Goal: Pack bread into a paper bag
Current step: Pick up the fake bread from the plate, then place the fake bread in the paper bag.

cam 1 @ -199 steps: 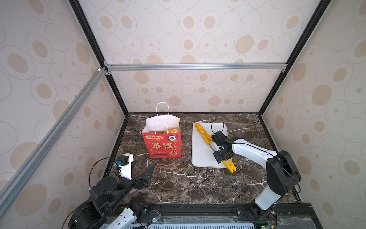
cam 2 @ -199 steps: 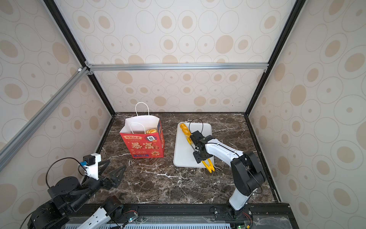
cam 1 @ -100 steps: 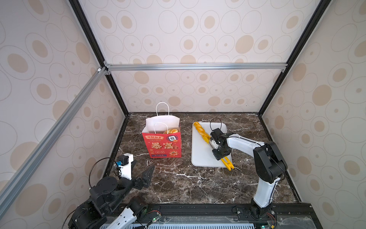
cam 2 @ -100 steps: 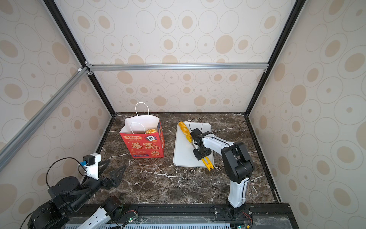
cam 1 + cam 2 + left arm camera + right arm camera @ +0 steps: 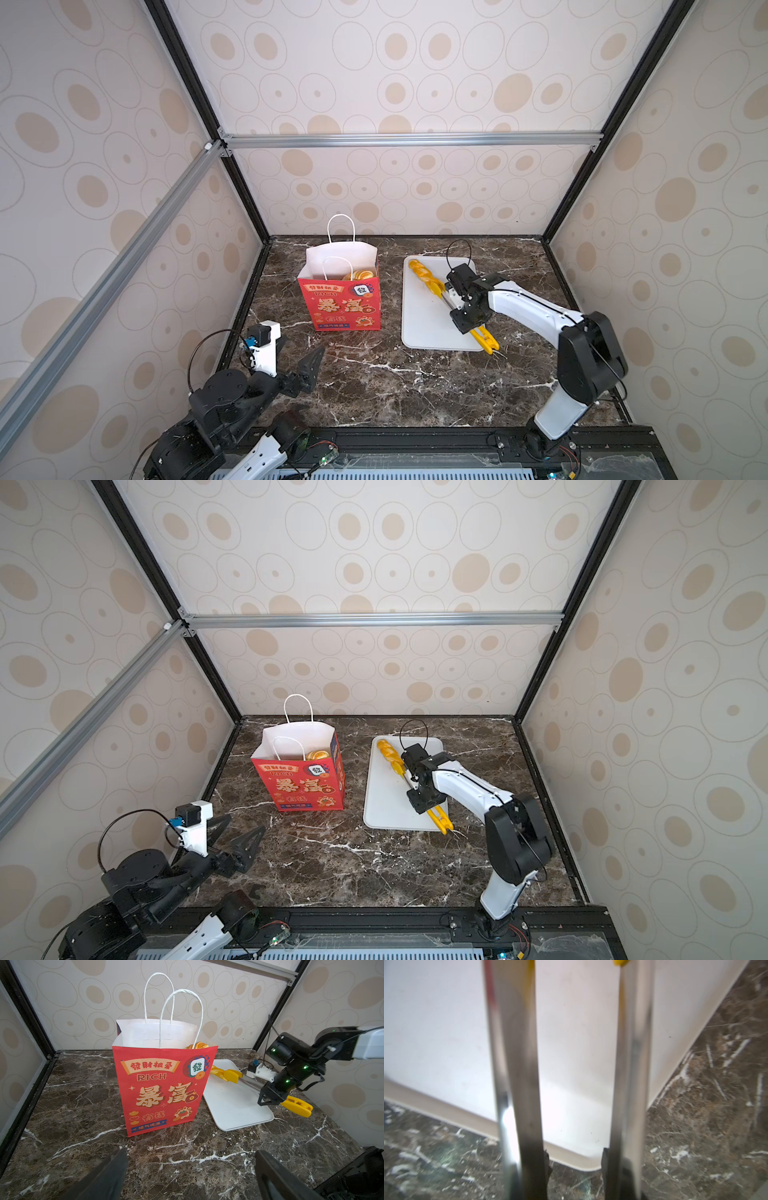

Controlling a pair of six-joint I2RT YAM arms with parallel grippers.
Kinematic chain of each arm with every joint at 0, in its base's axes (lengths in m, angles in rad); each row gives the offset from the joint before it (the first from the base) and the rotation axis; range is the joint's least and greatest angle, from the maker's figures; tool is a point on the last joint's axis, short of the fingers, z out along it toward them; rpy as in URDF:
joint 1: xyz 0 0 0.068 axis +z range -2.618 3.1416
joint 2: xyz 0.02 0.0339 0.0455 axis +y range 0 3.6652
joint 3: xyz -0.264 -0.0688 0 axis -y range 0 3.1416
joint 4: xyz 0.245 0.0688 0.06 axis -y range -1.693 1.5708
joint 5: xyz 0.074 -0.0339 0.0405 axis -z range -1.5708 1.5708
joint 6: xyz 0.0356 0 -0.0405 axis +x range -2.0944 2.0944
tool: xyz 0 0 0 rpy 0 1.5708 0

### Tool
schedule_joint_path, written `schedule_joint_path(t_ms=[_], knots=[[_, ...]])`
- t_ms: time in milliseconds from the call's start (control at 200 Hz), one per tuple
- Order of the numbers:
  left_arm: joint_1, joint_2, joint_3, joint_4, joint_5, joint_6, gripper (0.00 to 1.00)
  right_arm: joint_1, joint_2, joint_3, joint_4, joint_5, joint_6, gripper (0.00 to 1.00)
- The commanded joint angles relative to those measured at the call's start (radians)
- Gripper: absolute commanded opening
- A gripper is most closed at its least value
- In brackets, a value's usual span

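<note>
The red paper bag point(image 5: 340, 307) point(image 5: 303, 787) point(image 5: 160, 1093) stands upright and open at the back left, with golden bread point(image 5: 359, 275) point(image 5: 198, 1045) showing over its rim. A twisted bread stick point(image 5: 422, 272) point(image 5: 388, 752) point(image 5: 217, 1071) lies on the white tray point(image 5: 424, 328). My right gripper point(image 5: 467, 320) point(image 5: 428, 800) point(image 5: 270, 1098) point(image 5: 575, 1159) is shut on the metal tongs point(image 5: 486, 338) point(image 5: 512, 1043) at mid-length. Their yellow tips point(image 5: 232, 1075) are at the stick's near end. My left gripper point(image 5: 299, 353) point(image 5: 239, 831) point(image 5: 191, 1159) hangs open and empty at the front left, facing the bag.
The tongs' yellow handle end point(image 5: 440, 817) point(image 5: 297, 1105) juts past the tray's front right corner over the marble table point(image 5: 395, 386). Patterned walls and black frame posts close in three sides. A black rail runs along the front edge.
My right gripper's jaws have narrowed on the tongs. Its elbow swung inward and back out while the gripper stayed over the tray. The left arm has not moved.
</note>
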Motion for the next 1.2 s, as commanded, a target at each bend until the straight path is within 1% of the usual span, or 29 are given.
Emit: schedule_joint_path(t_ms=[0, 110, 230, 330, 466, 566, 676, 746, 941, 1087, 1197], knots=[[0.002, 0.010, 0.004, 0.001, -0.007, 0.010, 0.98, 0.065, -0.115, 0.101, -0.101, 0.061, -0.008, 0.25], [0.003, 0.006, 0.004, 0.002, -0.012, 0.008, 0.99, 0.126, -0.179, 0.226, -0.179, 0.096, -0.019, 0.24], [0.003, 0.005, 0.005, 0.001, -0.012, 0.007, 0.98, 0.203, -0.221, 0.370, -0.215, 0.125, -0.056, 0.25], [0.003, 0.005, 0.004, 0.000, -0.012, 0.006, 0.98, 0.258, -0.209, 0.493, -0.250, 0.132, -0.082, 0.24], [0.003, 0.003, 0.005, 0.000, -0.015, 0.006, 0.98, 0.328, -0.145, 0.603, -0.295, 0.115, -0.120, 0.24], [0.003, 0.004, 0.004, 0.000, -0.016, 0.006, 0.98, 0.379, -0.102, 0.631, -0.297, 0.121, -0.154, 0.25], [0.003, 0.002, 0.004, -0.001, -0.017, 0.006, 0.98, 0.404, -0.073, 0.647, -0.291, 0.106, -0.176, 0.25], [0.003, 0.002, 0.004, -0.002, -0.017, 0.005, 0.98, 0.403, -0.058, 0.652, -0.296, 0.103, -0.187, 0.25], [0.003, -0.002, 0.004, 0.000, -0.017, 0.006, 0.99, 0.405, -0.006, 0.687, -0.329, 0.153, -0.202, 0.27], [0.003, -0.006, 0.004, 0.000, -0.018, 0.005, 0.98, 0.405, 0.029, 0.716, -0.316, 0.135, -0.221, 0.30], [0.003, -0.009, 0.005, -0.002, -0.017, 0.006, 0.98, 0.405, 0.074, 0.768, -0.314, 0.107, -0.234, 0.32]])
